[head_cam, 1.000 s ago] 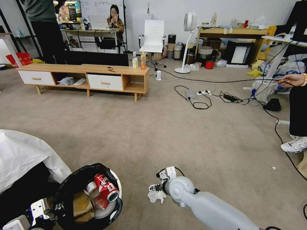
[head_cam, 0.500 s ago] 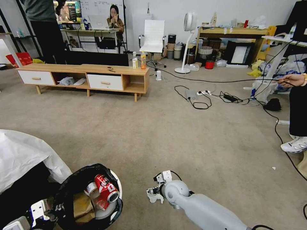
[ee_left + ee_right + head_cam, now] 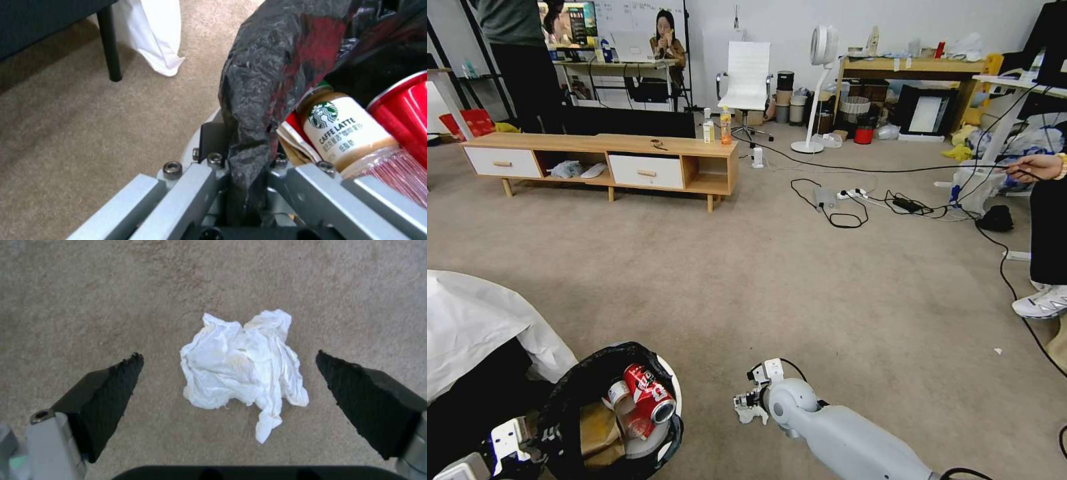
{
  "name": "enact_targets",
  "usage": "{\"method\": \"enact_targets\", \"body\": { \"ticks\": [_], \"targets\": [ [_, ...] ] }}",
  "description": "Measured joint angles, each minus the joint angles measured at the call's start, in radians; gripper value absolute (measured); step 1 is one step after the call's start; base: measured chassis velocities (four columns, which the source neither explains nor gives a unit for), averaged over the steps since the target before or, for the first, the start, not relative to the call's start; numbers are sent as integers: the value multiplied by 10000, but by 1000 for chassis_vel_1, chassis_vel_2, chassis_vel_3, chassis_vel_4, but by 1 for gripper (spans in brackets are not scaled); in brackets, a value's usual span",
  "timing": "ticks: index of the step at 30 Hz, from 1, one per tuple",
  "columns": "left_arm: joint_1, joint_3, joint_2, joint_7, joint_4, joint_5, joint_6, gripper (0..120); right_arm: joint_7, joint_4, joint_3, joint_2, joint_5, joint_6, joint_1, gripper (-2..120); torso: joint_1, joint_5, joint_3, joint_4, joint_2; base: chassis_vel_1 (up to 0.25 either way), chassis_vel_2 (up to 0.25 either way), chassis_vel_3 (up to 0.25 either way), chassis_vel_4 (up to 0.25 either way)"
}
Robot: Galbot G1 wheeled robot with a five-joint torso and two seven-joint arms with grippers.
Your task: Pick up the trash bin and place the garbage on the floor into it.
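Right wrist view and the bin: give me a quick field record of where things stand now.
right gripper: open, fingers either side of the tissue, not touching it
crumpled tissue: flat on the carpet
left gripper: shut on the trash bin's black bag rim
trash bin: held at the robot's left
bin contents: red soda can, latte bottle, brown paper

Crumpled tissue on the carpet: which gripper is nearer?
Right. The right gripper hangs open over the tissue; the left gripper is off to the side, clamped on the trash bin rim.
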Motion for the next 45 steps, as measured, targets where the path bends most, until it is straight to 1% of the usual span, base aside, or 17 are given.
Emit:
{"method": "enact_targets", "body": {
  "ticks": [5,21,25,26,28,29,30,32,33,34,36,38,39,40,42,44,45],
  "targets": [
    [16,3,3,5,-4,2,-9,2,-118,-259,-25,71,-143,77,-27,100,0,0,0,0,0,0,0,0,0],
    [93,-9,-50,19,-63,18,-25,2,-1002,-1838,-34,659,-930,655,63,99,0,0,0,0,0,0,0,0,0],
    [95,-24,-52,21,-63,19,-31,2,-1128,-1999,-31,723,-1027,753,76,98,0,0,-1,0,-1,0,0,0,0],
    [95,-25,-57,21,-63,20,-34,2,-1178,-2046,-32,752,-1063,800,79,95,0,0,-1,-1,0,0,0,0,0],
    [97,-25,-60,21,-63,22,-36,2,-1197,-2076,-33,770,-1079,815,79,94,0,0,0,0,0,0,0,0,0],
    [102,-25,-67,22,-63,26,-43,2,-1219,-2126,-35,799,-1110,839,79,91,0,0,-1,0,-1,0,0,0,0],
    [102,-25,-67,22,-63,26,-43,2,-1219,-2126,-35,799,-1110,839,79,91,0,0,-1,0,-1,0,0,0,0],
    [109,-24,-77,22,-59,33,-51,2,-1274,-2177,-47,826,-1183,883,67,79,0,0,0,0,-1,0,0,0,0],
    [113,-23,-78,23,-56,35,-55,2,-1292,-2188,-58,829,-1209,892,53,76,0,0,-1,0,0,0,0,0,0],
    [113,-23,-78,23,-56,35,-55,2,-1292,-2188,-58,829,-1209,892,53,76,0,0,-1,0,0,0,0,0,0],
    [119,-19,-83,29,-42,46,-66,2,-1338,-2225,-81,830,-1266,925,24,66,0,0,0,0,-1,0,0,0,0],
    [119,-19,-83,29,-42,46,-66,2,-1338,-2225,-81,830,-1266,925,24,66,0,0,0,0,-1,0,0,0,0],
    [125,-4,-87,33,-39,60,-77,2,-1370,-2290,-91,839,-1304,946,20,56,0,0,0,0,0,0,0,0,0],
    [125,-4,-87,33,-39,60,-77,2,-1370,-2290,-91,839,-1304,946,20,56,0,0,0,0,0,0,0,0,0],
    [125,7,-96,38,-32,71,-89,2,-1453,-2365,-117,844,-1393,1003,-1,42,0,0,0,0,0,0,0,0,0],
    [125,8,-96,39,-30,72,-90,2,-1467,-2377,-122,845,-1409,1010,-5,41,0,0,-1,-1,-1,0,0,0,0],
    [124,12,-97,39,-28,76,-92,2,-1506,-2430,-137,853,-1464,1038,-12,34,0,0,0,0,0,0,0,0,0]
  ]
}}
